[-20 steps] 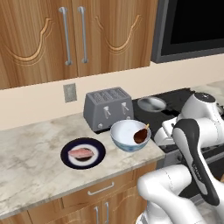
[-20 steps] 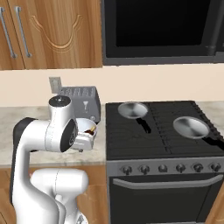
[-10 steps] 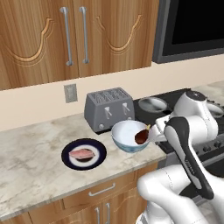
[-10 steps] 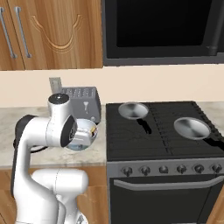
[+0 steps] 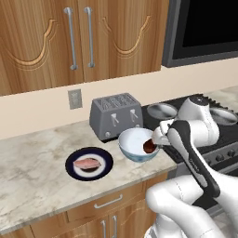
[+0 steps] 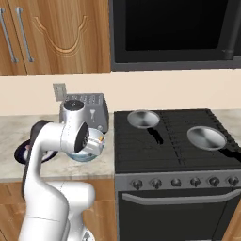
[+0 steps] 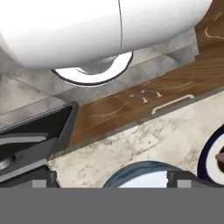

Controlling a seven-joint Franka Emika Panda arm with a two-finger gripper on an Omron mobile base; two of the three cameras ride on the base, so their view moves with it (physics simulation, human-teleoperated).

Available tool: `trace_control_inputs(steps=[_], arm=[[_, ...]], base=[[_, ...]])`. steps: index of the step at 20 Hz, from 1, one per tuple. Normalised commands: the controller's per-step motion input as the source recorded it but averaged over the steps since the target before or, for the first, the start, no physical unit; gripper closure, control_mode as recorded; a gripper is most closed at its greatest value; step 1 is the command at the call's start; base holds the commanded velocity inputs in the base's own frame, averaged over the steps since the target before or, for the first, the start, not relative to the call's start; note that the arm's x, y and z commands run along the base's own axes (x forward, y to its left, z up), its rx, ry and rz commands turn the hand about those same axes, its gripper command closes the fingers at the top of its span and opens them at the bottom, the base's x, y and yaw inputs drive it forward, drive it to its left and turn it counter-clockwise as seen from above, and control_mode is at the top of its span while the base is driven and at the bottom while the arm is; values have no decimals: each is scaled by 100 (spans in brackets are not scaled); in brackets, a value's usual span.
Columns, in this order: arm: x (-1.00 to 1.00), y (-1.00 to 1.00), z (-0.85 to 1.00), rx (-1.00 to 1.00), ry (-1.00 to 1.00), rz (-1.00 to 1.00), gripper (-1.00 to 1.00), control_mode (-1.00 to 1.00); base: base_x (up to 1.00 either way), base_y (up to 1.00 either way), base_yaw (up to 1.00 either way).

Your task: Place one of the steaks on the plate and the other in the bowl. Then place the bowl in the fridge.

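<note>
The pale pink steak (image 5: 88, 163) lies on the navy-rimmed plate (image 5: 74, 169) on the counter. To the plate's right stands the bowl (image 5: 132, 142), with the dark reddish steak (image 5: 149, 147) inside against its right wall. My gripper (image 7: 118, 180) is open, its two tips spread wide over the bowl's rim (image 7: 140, 171). In the left base view the hand hangs right at the bowl's right edge. From the right base view the hand covers most of the bowl (image 6: 80, 156). The plate's rim (image 7: 205, 159) shows at the right of the hand view. The fridge is out of view.
A grey toaster (image 5: 116, 115) stands just behind the bowl. The black stove (image 6: 179, 141) to the right carries two silver pans (image 6: 143, 118) (image 6: 207, 137), below a black microwave (image 6: 174, 33). Wooden cabinets hang over the counter, and drawers (image 5: 111, 204) run under its front edge.
The hand has swung down and in toward the bowl's right rim, jaws staying wide. Steaks, plate and bowl have not moved.
</note>
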Motion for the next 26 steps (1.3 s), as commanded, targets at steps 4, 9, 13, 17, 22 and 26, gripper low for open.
trace_control_inputs(steps=[4, 9, 13, 17, 22, 26], arm=[[42, 6, -25, 1, 0, -16, -100, -100], [42, 2, -33, 0, 3, -13, -100, -100], [47, 13, -27, 0, 7, -10, -100, -100], [44, 19, -23, 0, 12, -7, -100, -100], [37, 8, -21, 0, 14, -7, -100, -100], [29, 0, -20, 0, 17, -6, -100, -100]], base=[[0, 0, 0], [0, 0, 0], [0, 0, 0], [0, 0, 0], [0, 0, 0], [0, 0, 0]])
